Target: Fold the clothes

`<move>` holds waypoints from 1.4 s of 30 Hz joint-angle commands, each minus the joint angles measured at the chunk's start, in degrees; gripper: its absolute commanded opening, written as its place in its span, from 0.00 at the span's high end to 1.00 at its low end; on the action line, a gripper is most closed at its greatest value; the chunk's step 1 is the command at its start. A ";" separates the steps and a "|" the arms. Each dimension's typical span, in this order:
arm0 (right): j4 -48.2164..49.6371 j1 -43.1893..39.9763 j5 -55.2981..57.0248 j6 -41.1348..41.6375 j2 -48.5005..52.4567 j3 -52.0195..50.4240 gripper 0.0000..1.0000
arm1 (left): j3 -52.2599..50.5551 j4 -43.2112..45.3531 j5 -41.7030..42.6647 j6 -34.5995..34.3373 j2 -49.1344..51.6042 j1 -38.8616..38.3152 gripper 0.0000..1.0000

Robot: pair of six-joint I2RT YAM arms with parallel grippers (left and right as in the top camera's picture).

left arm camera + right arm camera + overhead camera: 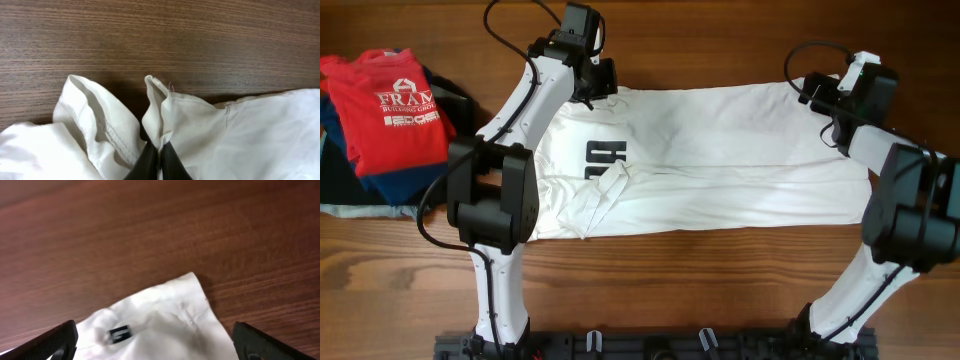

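Left gripper (159, 152) clenched on T-shirt (720, 160) edge; right gripper (155, 342) released; long axis left-right, lettering (601, 160) toward left.

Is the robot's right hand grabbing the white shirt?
No, the right gripper has its jaws spread wide, and the corner of the white T-shirt lies loose on the table between them.

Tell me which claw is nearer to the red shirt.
Left. The left claw is shut on the white T-shirt at its far edge, at the end nearest the red shirt. The right claw hangs open over the T-shirt's opposite far corner, much farther away.
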 commanded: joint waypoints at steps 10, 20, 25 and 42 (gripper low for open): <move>-1.16 -0.28 8.04 9.70 5.64 5.42 0.07 | -0.26 -0.92 0.66 -0.52 -2.12 -0.31 0.96; -2.12 -0.28 8.04 9.68 7.91 5.44 0.50 | -0.26 -0.72 0.66 -0.50 -2.12 -0.31 0.96; -2.36 -0.28 8.28 9.70 7.91 5.44 0.96 | -0.26 -0.72 0.66 -0.50 -2.12 -0.31 0.96; -17.42 -2.16 12.87 9.22 -9.01 5.49 0.95 | -0.24 -3.52 -2.71 -0.55 -7.41 -0.09 0.96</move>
